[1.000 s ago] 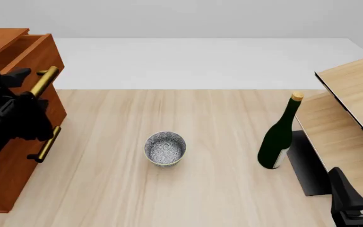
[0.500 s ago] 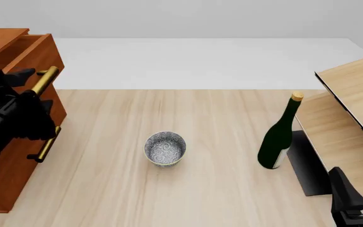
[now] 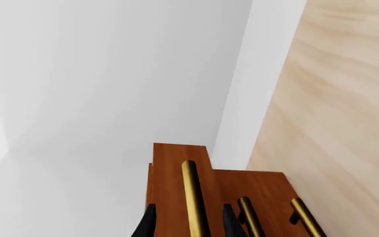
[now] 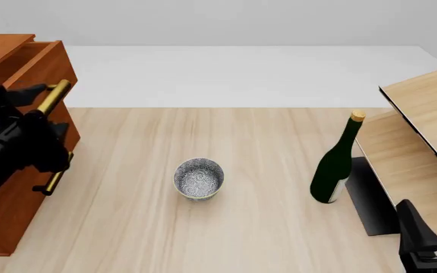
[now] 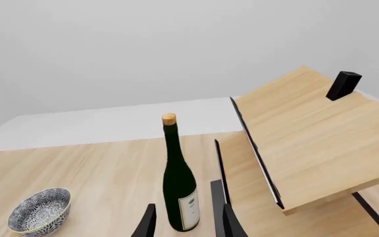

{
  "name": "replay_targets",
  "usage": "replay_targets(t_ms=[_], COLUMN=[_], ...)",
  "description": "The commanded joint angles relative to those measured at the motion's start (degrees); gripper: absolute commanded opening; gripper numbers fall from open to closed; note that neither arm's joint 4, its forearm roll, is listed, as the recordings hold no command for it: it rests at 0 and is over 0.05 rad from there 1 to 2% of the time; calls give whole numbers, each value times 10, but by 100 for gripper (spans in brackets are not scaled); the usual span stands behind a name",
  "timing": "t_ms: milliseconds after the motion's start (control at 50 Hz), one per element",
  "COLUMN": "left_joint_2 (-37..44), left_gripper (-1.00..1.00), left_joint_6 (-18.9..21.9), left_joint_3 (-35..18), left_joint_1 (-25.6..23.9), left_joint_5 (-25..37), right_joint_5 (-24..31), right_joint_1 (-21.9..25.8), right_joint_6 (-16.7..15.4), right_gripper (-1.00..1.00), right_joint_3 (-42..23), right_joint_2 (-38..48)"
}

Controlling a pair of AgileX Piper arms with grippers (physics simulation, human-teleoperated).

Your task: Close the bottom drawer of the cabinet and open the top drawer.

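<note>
The pale wood tabletop fills most of the front view. At its nine o'clock side stands the cabinet, a large reddish-brown wooden chest with brass bar handles. Opposite, at three o'clock, sits a slanted pale light-wood piece of furniture, well apart from it.

The top drawer, the cabinet's uppermost reddish-brown box, juts out a little beyond the fronts below, so I judge it partly open. Part of its inside shows from here. The bottom drawer, seen in the left wrist view by its brass handle nearest the tabletop, looks about level with the middle one; I take it to be closed, though the black arm hides most of it in the front view.

The left gripper hangs at the top drawer's handle. In the left wrist view its dark fingers stand one on each side of the brass bar, set to pull; whether they clench it I cannot tell.

A dark green glass bottle with a cork stands upright near the light furniture. The right gripper rests at five o'clock, its fingers released and apart, holding nothing, apparently parked clear.

A small speckled blue-and-white bowl sits mid-tabletop, with nothing in it.
</note>
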Motion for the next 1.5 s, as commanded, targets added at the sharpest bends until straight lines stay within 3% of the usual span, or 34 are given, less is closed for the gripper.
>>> replay_targets(t_ms=[20,480,580,680,900,960,1060,1140,1260,1380,1480,1500], left_joint_2=[-10,-42,-53,-61,-35,-34,-9,-8,45,78,74,95], left_gripper=[100,100,100,100,100,100,100,100,100,100,100,100], left_joint_6=[-11,-25,-63,-72,-191,-202,-273,-291,-410,-490,-490,-538], left_joint_3=[-4,-25,-67,-92,-250,-266,-338,-366,-488,-554,-560,-592], left_joint_1=[-18,-35,-38,-34,-36,-30,-40,-32,-39,-37,-25,-31], left_joint_5=[13,49,103,129,271,282,358,377,501,575,587,620], right_joint_5=[-4,3,2,-2,-14,-16,-15,-12,-4,-2,3,3], right_joint_1=[-2,-4,-5,-7,-8,-8,-6,-4,-6,-6,-5,-5], right_joint_6=[1,9,11,13,15,15,12,11,12,13,13,13], right_gripper=[100,100,100,100,100,100,100,100,100,100,100,100], right_joint_3=[-1,0,0,0,0,0,0,0,0,0,0,0], right_joint_2=[4,-2,-1,3,15,17,16,12,5,2,-2,-3])
